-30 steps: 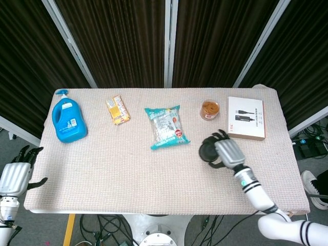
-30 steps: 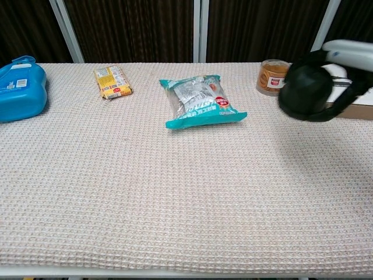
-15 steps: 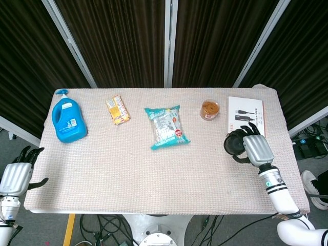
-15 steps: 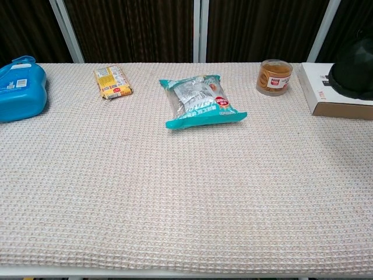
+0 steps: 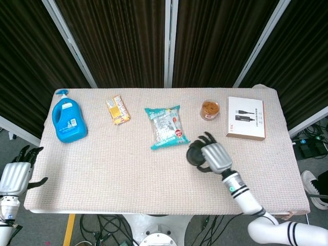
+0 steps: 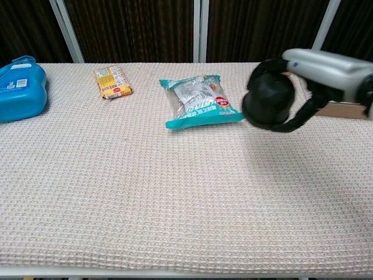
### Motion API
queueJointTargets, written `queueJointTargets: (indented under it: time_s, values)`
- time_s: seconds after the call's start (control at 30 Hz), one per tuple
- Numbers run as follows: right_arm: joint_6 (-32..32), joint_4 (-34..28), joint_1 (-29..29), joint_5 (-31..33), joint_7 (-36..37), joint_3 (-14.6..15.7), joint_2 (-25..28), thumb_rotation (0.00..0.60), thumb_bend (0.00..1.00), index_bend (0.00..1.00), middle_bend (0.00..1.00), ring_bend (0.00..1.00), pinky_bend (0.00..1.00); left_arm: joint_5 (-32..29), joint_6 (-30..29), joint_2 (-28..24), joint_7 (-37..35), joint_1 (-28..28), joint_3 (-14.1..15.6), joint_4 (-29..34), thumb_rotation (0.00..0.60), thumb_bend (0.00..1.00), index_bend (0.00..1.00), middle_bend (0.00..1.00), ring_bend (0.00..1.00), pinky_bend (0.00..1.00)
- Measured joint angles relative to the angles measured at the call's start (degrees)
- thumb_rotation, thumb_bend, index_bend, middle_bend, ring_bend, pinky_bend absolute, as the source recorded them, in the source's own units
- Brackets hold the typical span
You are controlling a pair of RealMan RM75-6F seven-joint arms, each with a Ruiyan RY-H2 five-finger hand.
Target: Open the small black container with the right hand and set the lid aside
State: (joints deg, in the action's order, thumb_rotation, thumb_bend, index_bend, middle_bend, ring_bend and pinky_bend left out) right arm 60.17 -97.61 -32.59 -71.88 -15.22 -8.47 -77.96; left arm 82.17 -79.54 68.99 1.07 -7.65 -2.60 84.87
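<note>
A waffle-weave cloth covers the table in front of dark curtains. I have the small black container gripped in my right hand, held above the cloth just right of the teal snack bag. I judge bare cloth nearer me than the bag suits the lid; my left hand hangs open, well off.

The tabletop wears a beige cloth with a fine waffle weave. The bottle is bright blue with a white-and-blue label. The bar is yellow-orange with small red print. The bag is teal at its edges, silver-white in the middle, with a red spot low on its front. The jar is clear, its contents amber-brown, with a red-and-white label seen in the chest view. The box is white with a black picture and brown sides. The container is matte black. The right hand is silver-grey with black fingers; the left hand matches it. The curtains are dark brown between white posts.
</note>
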Motion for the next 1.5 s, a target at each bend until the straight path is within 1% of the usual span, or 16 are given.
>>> queueJointTargets:
  time_s: [0.13,0.2,0.23,0.33,0.5,0.57,0.7,0.83,1.03,1.07,1.17,1.27,1.4,1.5]
  values:
    - [2.1,1.6,4.6,0.8,4.8,1.3,8.7,0.600,0.20,0.43,0.47,0.13,0.00,0.1,-0.4,0.1,0.2,-0.1,-0.2,-0.1,0.600,0.13,0.14,0.18,0.08,0.32]
    - [2.0,2.4,5.4,0.5,7.8,1.9,10.6,0.600,0.20,0.44,0.47,0.13,0.00,0.1,-0.4,0.0,0.3,-0.2,-0.3,0.0,0.600,0.13,0.14,0.18,0.08,0.32]
    - [1.8,2.8,5.4,0.1,8.5,2.1,10.5,0.600,0.20,0.44,0.47,0.13,0.00,0.2,-0.5,0.0,0.4,-0.2,-0.3,0.0,0.600,0.13,0.14,0.18,0.08,0.32]
    - [0.4,3.8,4.6,-1.0,8.5,2.7,7.4,0.600,0.20,0.44,0.47,0.13,0.00,0.4,-1.1,0.2,0.9,-0.1,-0.3,-0.1,0.600,0.13,0.14,0.18,0.08,0.32]
    - [-1.7,6.3,2.8,-2.4,6.7,3.2,-0.2,0.600,0.20,0.44,0.47,0.13,0.00,1.1,-2.3,0.5,0.6,0.1,-0.4,-0.7,0.600,0.13,0.14,0.18,0.08,0.32]
    - [-1.3,6.9,3.0,-2.3,6.4,3.3,-0.6,0.600,0.20,0.44,0.47,0.13,0.00,1.6,-2.9,0.7,0.2,0.2,-0.4,-1.3,0.600,0.13,0.14,0.18,0.08,0.32]
    - [0.7,8.6,4.8,-1.8,6.1,3.9,1.5,0.600,0.20,0.44,0.47,0.13,0.00,2.5,-3.9,1.7,-0.5,0.2,-0.5,-2.6,0.600,0.13,0.14,0.18,0.08,0.32]
    - [0.7,9.7,5.7,-1.8,6.8,4.8,1.7,0.600,0.20,0.44,0.47,0.13,0.00,3.2,-4.1,2.4,-0.4,0.1,-0.3,-3.0,0.600,0.13,0.14,0.18,0.08,0.32]
    - [-0.4,13.2,5.9,-2.6,8.2,5.6,-1.2,0.600,0.20,0.43,0.47,0.13,0.00,3.3,-4.6,2.0,0.1,0.1,-0.4,-2.8,0.600,0.13,0.14,0.18,0.08,0.32]
    - [-0.6,13.8,5.8,-2.7,8.4,5.6,-1.7,0.600,0.20,0.42,0.47,0.13,0.00,3.4,-4.8,2.1,0.0,0.2,-0.4,-2.9,0.600,0.13,0.14,0.17,0.08,0.32]
    - [-1.2,15.8,5.6,-2.7,8.4,5.6,-3.1,0.600,0.20,0.35,0.47,0.13,0.00,3.8,-6.1,2.9,-0.2,0.4,-0.7,-4.0,0.600,0.13,0.14,0.16,0.08,0.32]
    - [-2.0,17.8,5.4,-2.3,9.1,5.4,-4.7,0.600,0.20,0.33,0.47,0.13,0.00,4.2,-6.6,3.9,-0.4,0.5,-0.7,-5.4,0.600,0.13,0.14,0.16,0.08,0.32]
    - [-3.0,20.4,5.1,-2.1,11.0,5.1,-6.6,0.600,0.19,0.32,0.47,0.13,0.00,4.0,-6.2,3.7,-0.4,0.4,-0.7,-5.5,0.600,0.13,0.14,0.16,0.08,0.32]
    - [-3.6,21.5,4.9,-2.5,11.8,5.1,-7.5,0.600,0.15,0.28,0.46,0.13,0.00,3.9,-6.0,3.6,-0.5,0.4,-0.7,-5.4,0.600,0.13,0.14,0.16,0.08,0.32]
